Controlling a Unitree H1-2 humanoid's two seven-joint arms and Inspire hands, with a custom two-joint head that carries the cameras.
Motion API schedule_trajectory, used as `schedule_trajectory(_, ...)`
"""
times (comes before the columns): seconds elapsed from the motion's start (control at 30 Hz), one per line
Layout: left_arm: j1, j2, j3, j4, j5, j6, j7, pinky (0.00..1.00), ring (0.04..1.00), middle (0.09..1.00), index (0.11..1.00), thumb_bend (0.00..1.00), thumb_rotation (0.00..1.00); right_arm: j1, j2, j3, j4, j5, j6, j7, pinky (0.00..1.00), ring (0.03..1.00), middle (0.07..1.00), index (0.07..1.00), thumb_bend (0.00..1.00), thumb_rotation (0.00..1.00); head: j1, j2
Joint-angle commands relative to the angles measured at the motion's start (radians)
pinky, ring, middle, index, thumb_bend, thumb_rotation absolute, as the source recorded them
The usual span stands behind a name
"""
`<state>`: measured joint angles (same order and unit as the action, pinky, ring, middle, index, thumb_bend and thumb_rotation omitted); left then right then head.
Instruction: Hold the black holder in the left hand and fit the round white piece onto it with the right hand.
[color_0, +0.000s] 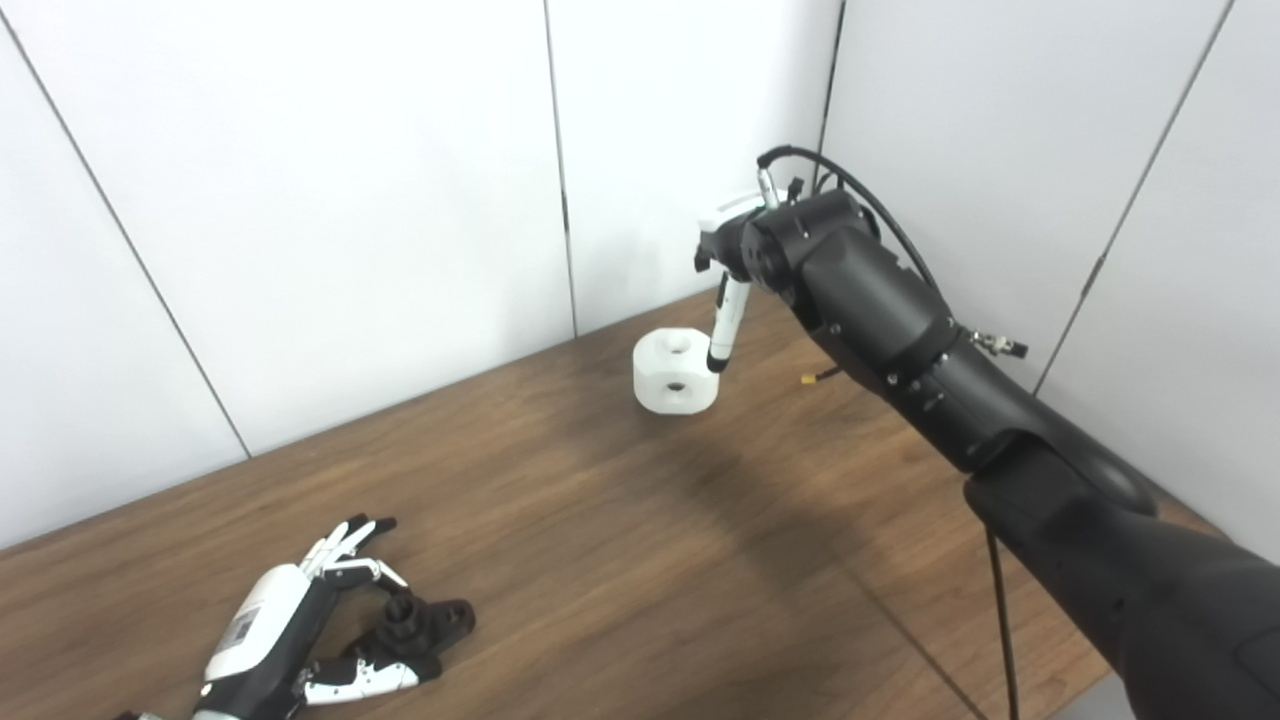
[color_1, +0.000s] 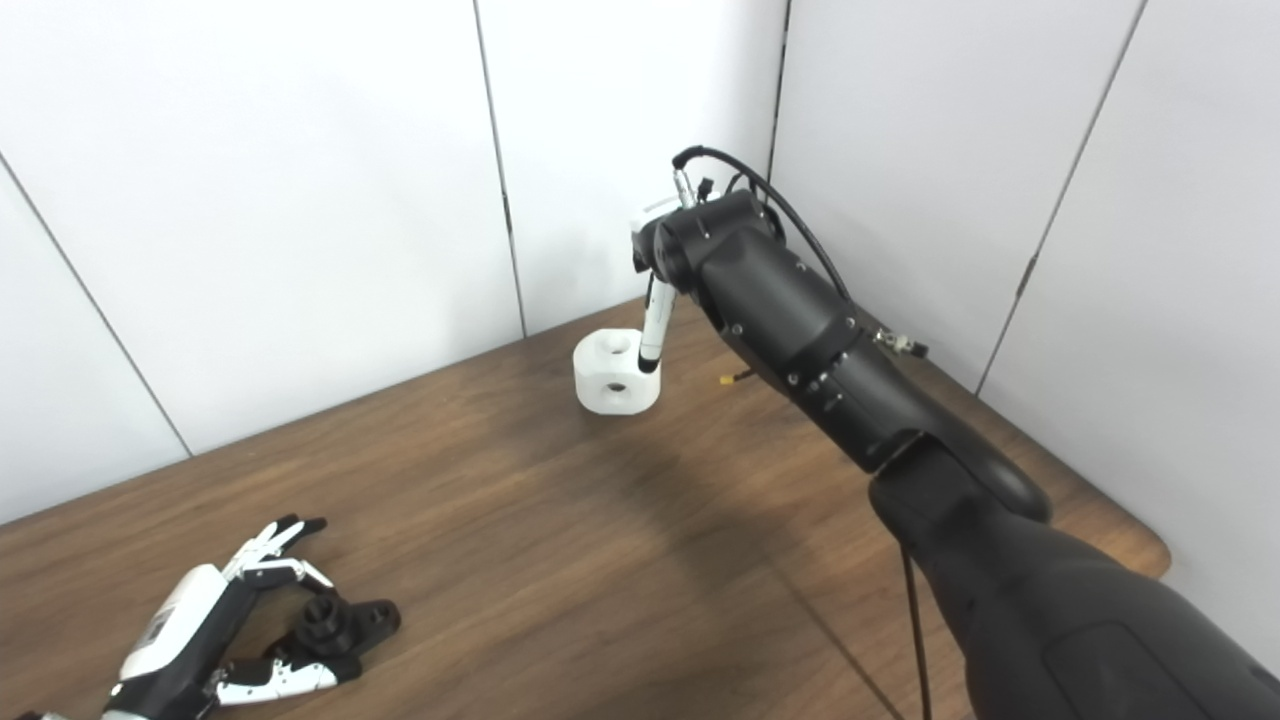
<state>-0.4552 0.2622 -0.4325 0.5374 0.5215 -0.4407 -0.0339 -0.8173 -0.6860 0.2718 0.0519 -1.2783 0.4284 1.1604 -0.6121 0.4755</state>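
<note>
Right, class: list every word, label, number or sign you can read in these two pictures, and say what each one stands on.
No text can be read in either view.
Left hand: a small dark printed patch, possibly a code label, sits on its white back; too small and blurred to read.
White piece, black holder, right hand, wooden table and wall panels: no visible lettering or signs.

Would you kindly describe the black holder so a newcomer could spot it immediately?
Start at the wooden table and go to its near left corner, where the left hand lies. The black holder sits between its fingers: small, dark, with a raised knob, unlike the chunky round white piece far back.
</note>
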Motion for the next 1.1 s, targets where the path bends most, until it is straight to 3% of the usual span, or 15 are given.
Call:
schedule_trajectory(0.0,0.102,0.023,-0.017,0.067,0.037,0.050,-0.012,1.00,1.000,0.937,0.483,0.52,0.05,-0.067,-0.022,-0.006,-0.001,-0.003,0.009,0.055,0.89,1.000,1.000,0.915,1.00,0.42,0.004,0.002)
schedule_trajectory(0.27,0.101,0.019,-0.021,0.071,0.043,0.054,-0.015,1.00,1.000,0.942,0.484,0.52,0.05,-0.049,0.012,-0.002,0.045,0.011,0.029,-0.014,0.92,1.000,1.000,0.982,1.00,0.41,0.020,0.002)
schedule_trajectory(0.37,0.103,0.017,-0.021,0.074,0.045,0.049,-0.007,1.00,1.000,0.940,0.484,0.52,0.05,-0.036,0.026,0.006,0.065,-0.007,0.026,-0.076,0.90,1.000,1.000,0.976,1.00,0.39,0.029,0.003)
schedule_trajectory(0.47,0.105,0.016,-0.021,0.069,0.048,0.057,-0.007,1.00,1.000,0.938,0.484,0.52,0.05,-0.012,0.037,-0.002,0.082,-0.002,0.017,-0.193,0.98,1.000,1.000,0.932,1.00,0.35,0.036,0.006)
schedule_trajectory(0.57,0.105,0.015,-0.020,0.070,0.046,0.059,-0.011,1.00,1.000,0.939,0.483,0.52,0.05,0.005,0.037,0.002,0.111,0.006,0.005,-0.284,1.00,1.000,1.000,0.933,1.00,0.36,0.039,0.007)
schedule_trajectory(0.87,0.110,0.016,-0.022,0.062,0.052,0.058,-0.009,1.00,1.000,0.943,0.483,0.52,0.05,0.011,0.045,0.026,0.169,0.030,0.013,-0.311,0.99,1.000,1.000,0.933,1.00,0.38,0.047,0.012)
schedule_trajectory(1.07,0.115,0.015,-0.016,0.059,0.054,0.053,0.008,1.00,1.000,0.937,0.483,0.52,0.05,0.033,0.053,0.030,0.173,0.054,-0.001,-0.413,0.97,1.000,1.000,0.898,1.00,0.36,0.049,0.018)
